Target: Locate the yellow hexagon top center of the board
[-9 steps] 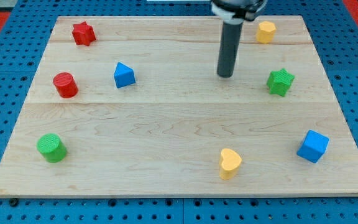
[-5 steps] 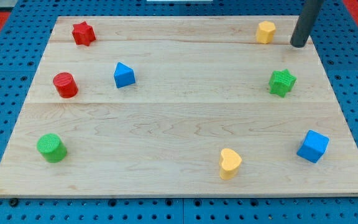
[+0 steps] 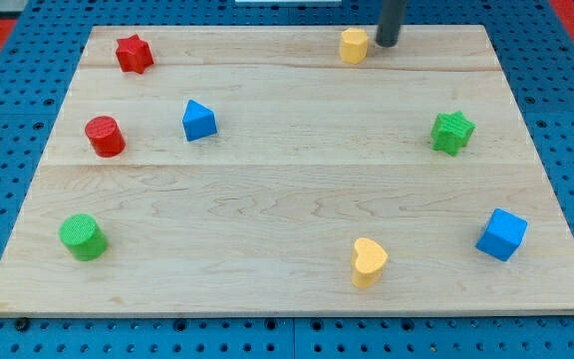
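the yellow hexagon point(image 3: 354, 45) sits near the top edge of the board point(image 3: 287, 199), a little right of centre. my tip point(image 3: 387, 44) stands just beside it on the right; contact is unclear. the arm ends in a bare rod, no claw. a green star point(image 3: 451, 132) sits at mid right, a red star point(image 3: 134, 53) at upper left.

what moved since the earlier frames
The yellow hexagon slid toward the view's left along the top edge, pushed by my tip, which swung round to its right side and now sits just beside it. All other blocks stayed put.
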{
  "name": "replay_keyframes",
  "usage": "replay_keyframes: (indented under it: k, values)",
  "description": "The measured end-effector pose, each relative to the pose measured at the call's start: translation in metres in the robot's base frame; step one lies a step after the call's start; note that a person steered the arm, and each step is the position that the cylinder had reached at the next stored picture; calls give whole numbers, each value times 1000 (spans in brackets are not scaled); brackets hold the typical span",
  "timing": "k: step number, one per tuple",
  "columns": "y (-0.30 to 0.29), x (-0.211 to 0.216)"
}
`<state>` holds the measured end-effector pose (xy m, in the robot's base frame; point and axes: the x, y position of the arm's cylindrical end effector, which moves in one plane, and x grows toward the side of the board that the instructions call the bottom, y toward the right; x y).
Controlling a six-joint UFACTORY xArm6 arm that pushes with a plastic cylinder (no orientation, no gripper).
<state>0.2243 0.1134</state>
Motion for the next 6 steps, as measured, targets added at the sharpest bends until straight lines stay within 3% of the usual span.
replay_keyframes:
  k: [1,2,6]
  values:
    - [-59,0]
    - [-71,10]
    - [-60,12]
